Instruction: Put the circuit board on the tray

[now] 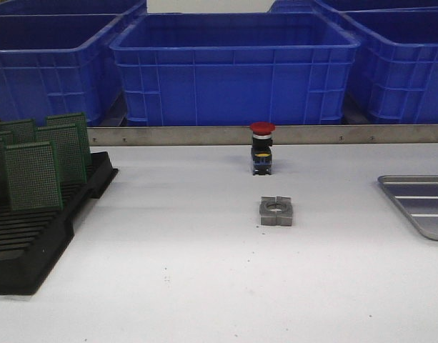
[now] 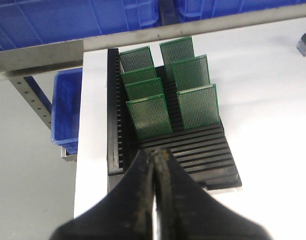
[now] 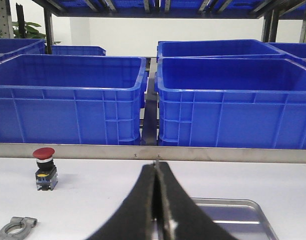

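Seven green circuit boards [image 2: 149,116] stand upright in the slots of the black rack [image 2: 202,150] on my left wrist feed, in two rows; the front view puts that rack at the table's left edge. My left gripper [image 2: 154,165] hangs over the rack's near end, fingers pressed together on nothing. My right gripper [image 3: 156,172] is likewise closed and empty, held level well short of the tray [image 1: 419,204], which lies at the table's far right, well apart from the boards. Between them sit a red-capped push button [image 1: 262,148] and a grey metal block [image 1: 276,211] with a round hole. Blue bins [image 1: 233,68] line the back. I can read no lettering or labels anywhere.
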Motion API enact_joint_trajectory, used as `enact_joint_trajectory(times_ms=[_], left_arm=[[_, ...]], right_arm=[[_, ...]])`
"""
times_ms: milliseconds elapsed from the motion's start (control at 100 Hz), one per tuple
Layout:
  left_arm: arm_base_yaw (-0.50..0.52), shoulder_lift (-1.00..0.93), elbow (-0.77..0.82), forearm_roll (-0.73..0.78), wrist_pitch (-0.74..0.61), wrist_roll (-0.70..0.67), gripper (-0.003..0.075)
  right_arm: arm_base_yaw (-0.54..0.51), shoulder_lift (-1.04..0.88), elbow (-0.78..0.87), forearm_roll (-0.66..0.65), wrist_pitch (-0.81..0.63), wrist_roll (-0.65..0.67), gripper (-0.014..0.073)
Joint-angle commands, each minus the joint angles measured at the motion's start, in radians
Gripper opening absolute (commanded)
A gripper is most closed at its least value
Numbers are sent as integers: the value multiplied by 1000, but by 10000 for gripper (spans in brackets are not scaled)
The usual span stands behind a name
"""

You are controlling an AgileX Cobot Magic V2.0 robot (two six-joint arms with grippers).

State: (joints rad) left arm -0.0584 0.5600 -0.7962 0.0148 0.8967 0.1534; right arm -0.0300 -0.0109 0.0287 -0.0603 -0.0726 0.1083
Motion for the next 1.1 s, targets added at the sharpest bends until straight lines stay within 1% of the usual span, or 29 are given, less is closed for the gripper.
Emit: enact_joint_trajectory(times_ms=[0,240,310,380,410,430,480,500,530,550,600,630,710,840,950,1090], left_arm=[[3,61,-56,-3,-36,11,-19],[3,118,-58,-5,-36,11,-16],[3,118,-58,-5,-36,11,17],[3,118,-58,-5,-36,11,111],[3,118,-58,-5,-36,11,175],[3,118,-58,-5,-36,11,204],[3,118,-58,-5,-30,11,327],[3,118,-58,-3,-27,11,356],[3,118,-58,-1,-25,11,421],[3,118,-58,5,-25,11,452],[3,118,-58,5,-25,11,500],[3,118,-58,5,-25,11,510],[3,118,-58,-15,-27,11,505],[3,126,-65,-15,-73,22,505],[1,192,-109,-24,-64,100,505],[1,334,-204,-108,-27,294,505]], right_arm=[[1,-17,5,4,-81,-6,-68],[1,-17,5,4,-81,-6,-68],[1,-17,5,4,-81,-6,-68],[1,-17,5,4,-81,-6,-68],[1,-17,5,4,-81,-6,-68],[1,-17,5,4,-81,-6,-68],[1,-17,5,4,-81,-6,-68],[1,-17,5,4,-81,-6,-68],[1,-17,5,4,-81,-6,-68],[1,-17,5,4,-81,-6,-68],[1,-17,5,4,-81,-6,-68],[1,-17,5,4,-81,-6,-68],[1,-17,5,4,-81,-6,-68],[1,-17,5,4,-81,-6,-68],[1,-17,5,4,-81,-6,-68],[1,-17,5,4,-81,-6,-68]])
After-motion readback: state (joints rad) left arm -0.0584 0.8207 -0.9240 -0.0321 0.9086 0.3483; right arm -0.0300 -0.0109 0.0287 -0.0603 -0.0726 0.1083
